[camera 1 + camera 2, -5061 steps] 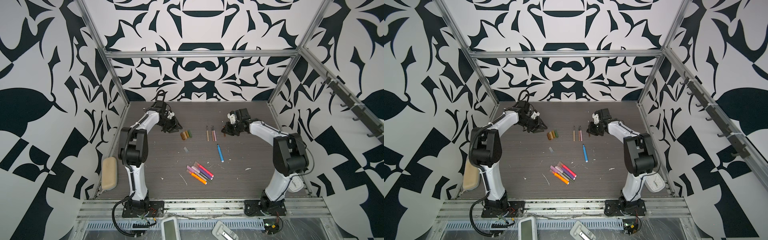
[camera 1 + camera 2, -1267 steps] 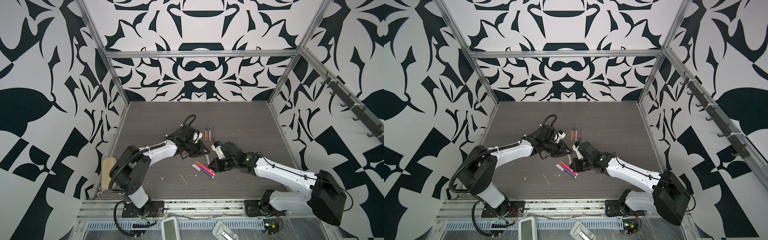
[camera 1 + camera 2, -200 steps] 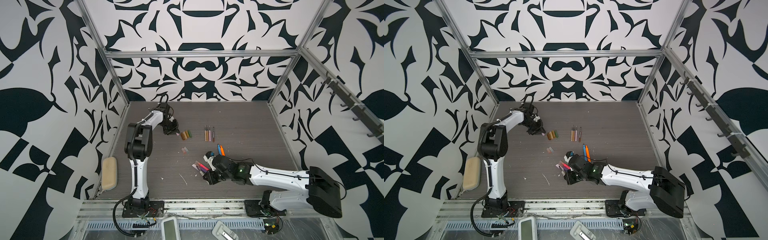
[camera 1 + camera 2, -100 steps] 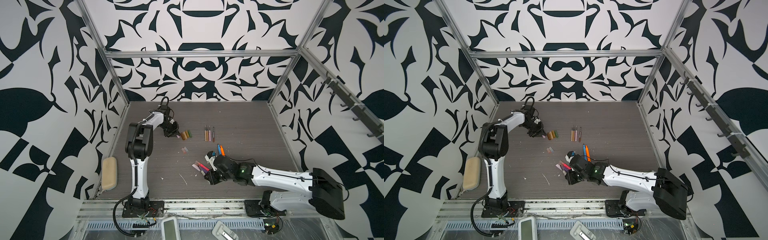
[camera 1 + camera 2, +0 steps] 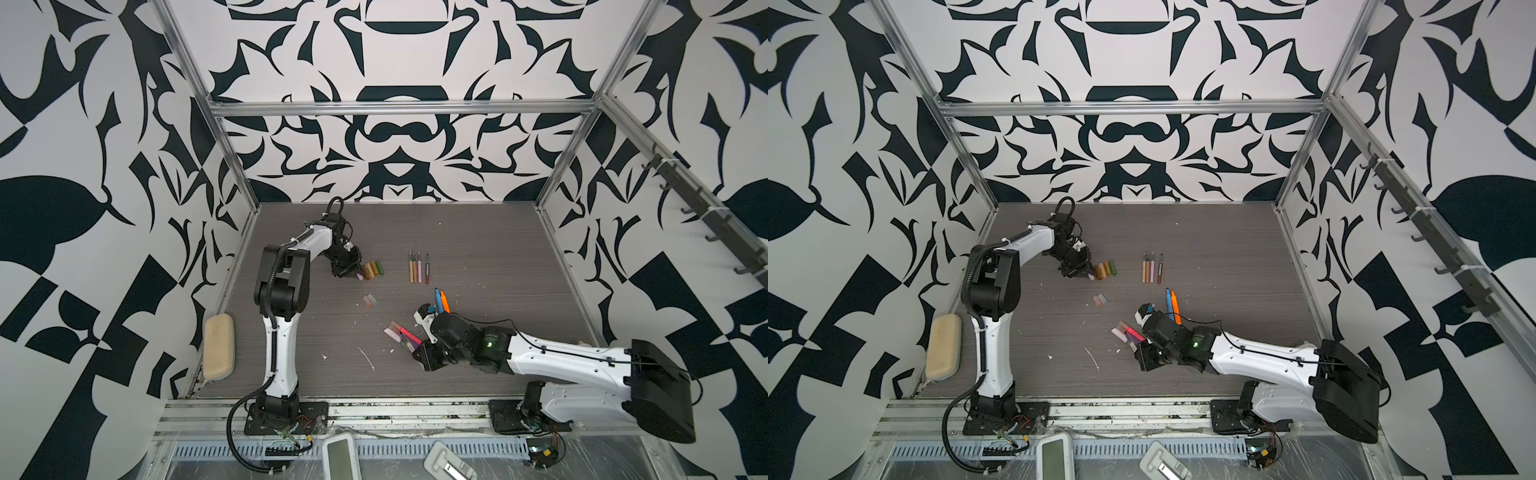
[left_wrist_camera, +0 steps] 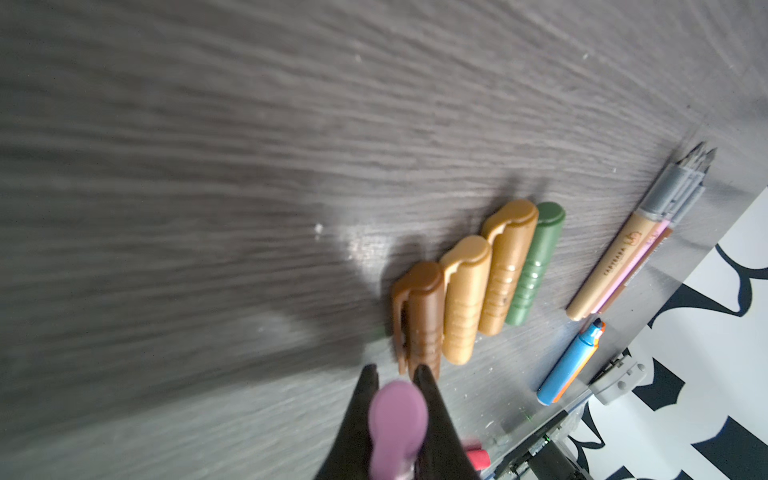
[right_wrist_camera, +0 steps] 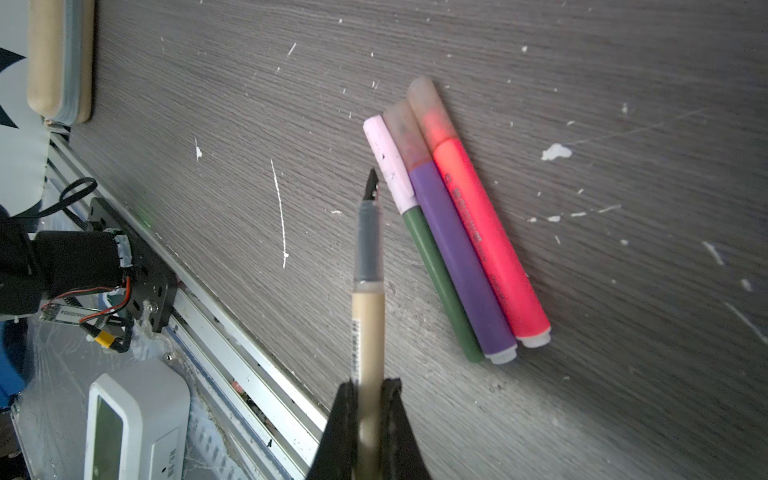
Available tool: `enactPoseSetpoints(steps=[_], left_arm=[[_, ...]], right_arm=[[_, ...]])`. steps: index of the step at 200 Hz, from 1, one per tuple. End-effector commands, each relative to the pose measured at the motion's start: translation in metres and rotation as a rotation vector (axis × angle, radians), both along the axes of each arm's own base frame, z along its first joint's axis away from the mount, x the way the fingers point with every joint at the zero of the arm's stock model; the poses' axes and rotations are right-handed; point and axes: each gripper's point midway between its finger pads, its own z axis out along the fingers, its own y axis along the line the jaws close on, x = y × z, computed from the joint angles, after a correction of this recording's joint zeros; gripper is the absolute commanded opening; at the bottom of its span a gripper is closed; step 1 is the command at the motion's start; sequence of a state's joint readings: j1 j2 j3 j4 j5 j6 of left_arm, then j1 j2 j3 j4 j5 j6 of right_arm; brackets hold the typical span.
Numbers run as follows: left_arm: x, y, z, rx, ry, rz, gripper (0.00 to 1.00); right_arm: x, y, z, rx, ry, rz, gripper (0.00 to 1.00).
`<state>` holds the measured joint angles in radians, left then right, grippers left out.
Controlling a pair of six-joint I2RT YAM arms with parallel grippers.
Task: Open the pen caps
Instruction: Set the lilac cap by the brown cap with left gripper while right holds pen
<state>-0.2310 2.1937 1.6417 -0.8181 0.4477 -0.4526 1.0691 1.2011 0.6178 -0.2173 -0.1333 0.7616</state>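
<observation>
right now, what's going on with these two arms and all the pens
The left end effector is shut on a mauve plastic pen cap, right beside a row of brown, gold and green plastic caps on the grey table. The right end effector grips an uncapped beige pen with a grey grip section, near three markers lying capped.

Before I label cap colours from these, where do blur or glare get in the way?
Left wrist view: the pink cap in the fingers is out of focus; glare whitens the table beside the brown cap. Right wrist view: the pink marker glows overexposed, the held pen blurs near the camera.
</observation>
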Motion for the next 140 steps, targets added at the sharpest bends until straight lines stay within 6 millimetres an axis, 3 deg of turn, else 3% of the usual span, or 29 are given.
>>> enactPoseSetpoints(steps=[1,140], left_arm=[[-0.0148,0.0006,-0.0105,0.002,0.074,-0.009,0.04],[-0.0140,0.0022,-0.0127,0.018,0.080,-0.002,0.21]], right_arm=[[0.0052,0.0017,0.0057,0.014,-0.017,-0.022,0.00],[0.0052,0.0014,0.0079,0.015,-0.018,-0.023,0.00]])
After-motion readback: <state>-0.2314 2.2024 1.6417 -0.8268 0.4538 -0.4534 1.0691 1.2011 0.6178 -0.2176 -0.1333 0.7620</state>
